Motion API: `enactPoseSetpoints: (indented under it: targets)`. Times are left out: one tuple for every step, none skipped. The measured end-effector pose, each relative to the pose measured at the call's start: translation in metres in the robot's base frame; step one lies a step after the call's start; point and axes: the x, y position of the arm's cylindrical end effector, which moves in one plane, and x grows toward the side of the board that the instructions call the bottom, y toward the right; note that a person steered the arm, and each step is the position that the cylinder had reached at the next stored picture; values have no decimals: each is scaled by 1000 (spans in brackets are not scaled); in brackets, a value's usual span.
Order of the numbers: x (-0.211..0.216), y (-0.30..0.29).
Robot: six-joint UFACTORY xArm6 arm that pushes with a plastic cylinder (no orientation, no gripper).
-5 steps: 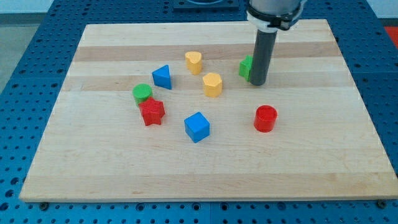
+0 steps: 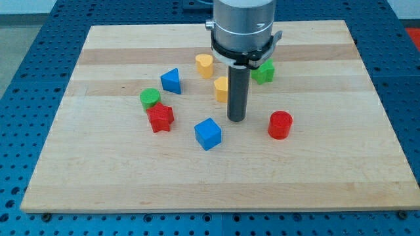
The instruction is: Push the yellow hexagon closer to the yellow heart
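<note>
The yellow hexagon block (image 2: 221,88) sat mid-board on the wooden board (image 2: 328,164), far from every edge, just below the yellow heart block (image 2: 204,65). The rod's tip (image 2: 236,120), holding nothing, stood immediately right-below the hexagon.

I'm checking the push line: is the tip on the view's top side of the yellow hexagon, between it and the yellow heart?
No: my tip sits below and right of the yellow hexagon, while the yellow heart lies toward the view's top.

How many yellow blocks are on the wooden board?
2. The yellow heart sits near the view's top middle. The yellow hexagon is just below it, partly hidden behind the rod, with my tip at its lower right. No others show.
</note>
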Motion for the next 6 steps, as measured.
enactPoseSetpoints:
  targets:
    - [-6, -1]
    - [-35, -5]
    - [-56, -6]
    - [-56, -8]
    - [-38, -14]
    - [-39, -37]
